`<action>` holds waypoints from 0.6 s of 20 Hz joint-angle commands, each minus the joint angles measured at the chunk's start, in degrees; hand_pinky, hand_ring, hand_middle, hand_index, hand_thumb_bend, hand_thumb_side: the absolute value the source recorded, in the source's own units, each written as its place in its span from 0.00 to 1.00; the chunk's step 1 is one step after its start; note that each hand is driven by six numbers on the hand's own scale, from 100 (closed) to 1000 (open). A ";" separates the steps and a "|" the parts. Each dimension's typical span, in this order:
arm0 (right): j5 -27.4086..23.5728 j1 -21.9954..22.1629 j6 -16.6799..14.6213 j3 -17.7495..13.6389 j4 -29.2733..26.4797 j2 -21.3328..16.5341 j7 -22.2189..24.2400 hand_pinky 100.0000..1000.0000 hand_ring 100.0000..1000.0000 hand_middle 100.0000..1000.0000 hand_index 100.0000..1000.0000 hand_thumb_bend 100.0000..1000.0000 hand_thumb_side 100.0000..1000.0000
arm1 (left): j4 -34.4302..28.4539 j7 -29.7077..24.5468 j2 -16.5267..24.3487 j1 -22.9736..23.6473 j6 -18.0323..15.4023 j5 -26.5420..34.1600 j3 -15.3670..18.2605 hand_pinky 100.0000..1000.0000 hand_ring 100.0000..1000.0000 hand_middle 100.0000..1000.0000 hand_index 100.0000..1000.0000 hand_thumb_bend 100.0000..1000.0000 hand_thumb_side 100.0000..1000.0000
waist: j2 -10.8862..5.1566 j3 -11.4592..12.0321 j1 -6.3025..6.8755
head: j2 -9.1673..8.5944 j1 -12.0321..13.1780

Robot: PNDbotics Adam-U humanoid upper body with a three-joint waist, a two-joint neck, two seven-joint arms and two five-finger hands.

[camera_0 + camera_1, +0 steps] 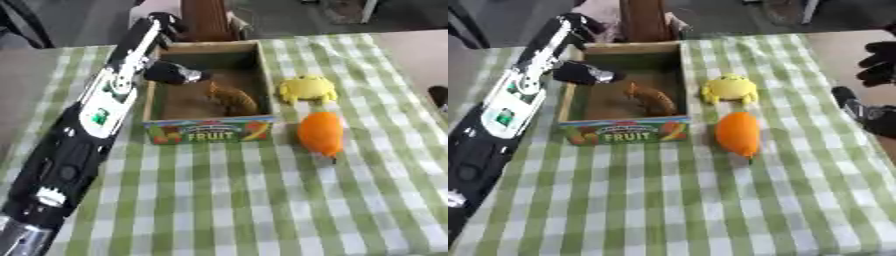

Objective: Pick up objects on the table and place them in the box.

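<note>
Orange toy lies just outside the box, long axis toward the surface's near edge. Left hand hangs over the box's left wall, well apart; fingers' state cannot be told. Right hand at the right edge seems nearer.

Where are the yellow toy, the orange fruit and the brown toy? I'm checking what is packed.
yellow toy (307,89): left eye view, middle of its body.
orange fruit (320,133): left eye view, centre of its skin.
brown toy (231,99): left eye view, its back, inside the box (210,131).
</note>
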 commanded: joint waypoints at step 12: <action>-0.44 -1.60 1.42 -0.75 -1.43 -1.22 -6.06 0.58 0.59 0.57 0.73 0.33 0.00 | -19.18 11.81 0.22 16.10 1.52 12.79 7.25 0.51 0.59 0.58 0.67 0.62 0.09 | -0.12 2.35 -0.38 | 0.59 1.79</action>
